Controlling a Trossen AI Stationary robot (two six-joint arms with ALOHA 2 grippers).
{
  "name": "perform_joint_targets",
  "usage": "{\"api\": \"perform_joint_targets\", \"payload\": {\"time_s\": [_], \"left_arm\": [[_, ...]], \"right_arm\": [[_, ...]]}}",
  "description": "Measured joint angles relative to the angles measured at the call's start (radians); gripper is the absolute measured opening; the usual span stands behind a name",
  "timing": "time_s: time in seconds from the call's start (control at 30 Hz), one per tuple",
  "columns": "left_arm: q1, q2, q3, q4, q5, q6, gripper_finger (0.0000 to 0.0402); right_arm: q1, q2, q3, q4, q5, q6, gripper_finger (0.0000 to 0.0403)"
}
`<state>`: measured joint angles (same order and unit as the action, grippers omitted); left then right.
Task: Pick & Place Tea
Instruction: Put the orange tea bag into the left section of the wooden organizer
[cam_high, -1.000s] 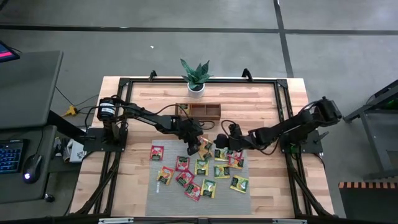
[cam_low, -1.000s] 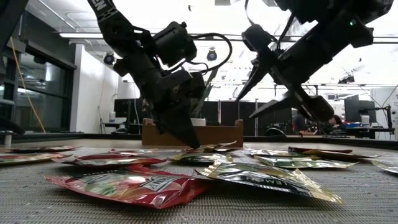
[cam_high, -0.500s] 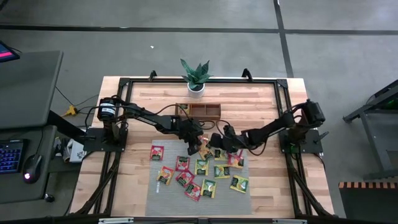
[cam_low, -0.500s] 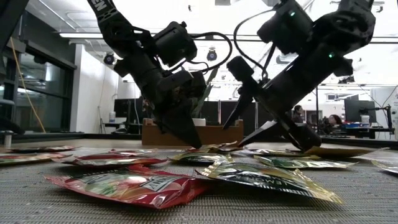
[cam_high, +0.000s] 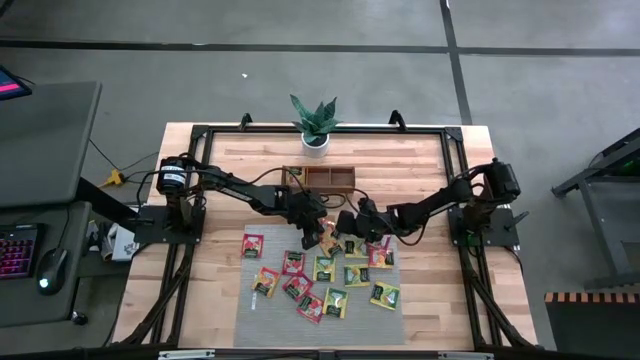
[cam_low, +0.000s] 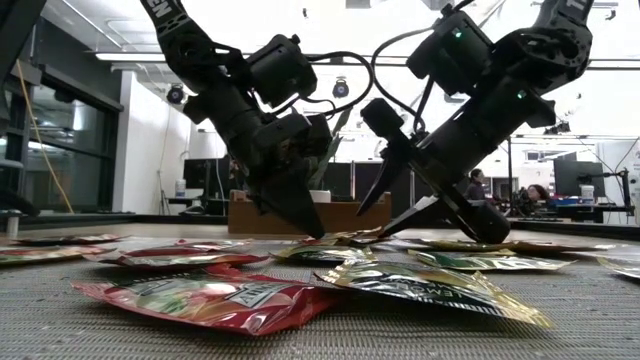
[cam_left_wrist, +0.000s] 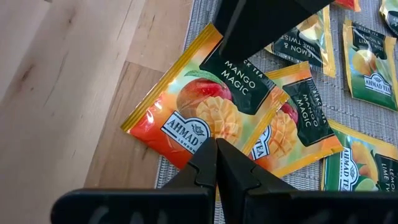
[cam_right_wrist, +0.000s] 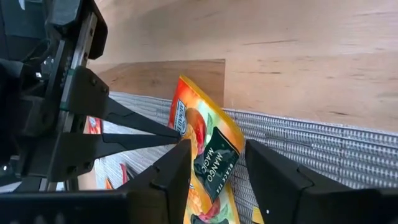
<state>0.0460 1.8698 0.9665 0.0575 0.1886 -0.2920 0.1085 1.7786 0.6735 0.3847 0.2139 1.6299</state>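
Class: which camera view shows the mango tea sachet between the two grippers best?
The left wrist view: the mango sachet fills it, label readable. The right wrist view shows it tilted between open fingers; in the high view it is tiny; in the low view I cannot pick it out.

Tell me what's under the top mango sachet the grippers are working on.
Under the mango sachet: a second one, partly covered, the grey mat and, at its outer corner, bare table. The shut left gripper pins its edge; the right gripper straddles it.

Shut left tool (cam_left_wrist: 216, 163) on mango sachet (cam_left_wrist: 205, 102)
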Motion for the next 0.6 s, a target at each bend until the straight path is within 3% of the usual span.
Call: {"api": "perform_joint_targets", "payload": {"time_s": [0.33,0.6], "left_arm": [[0.000,0.000,0.000,0.008,0.000,0.000,0.0000],[0.000,0.000,0.000,0.008,0.004,0.000,0.0000]], "right_arm": [[-0.005,0.000,0.000,-0.002,-0.013,-0.034,0.0109],[-0.004,0.001,0.000,-0.003,-0.013,-0.066,0.0032]]}}
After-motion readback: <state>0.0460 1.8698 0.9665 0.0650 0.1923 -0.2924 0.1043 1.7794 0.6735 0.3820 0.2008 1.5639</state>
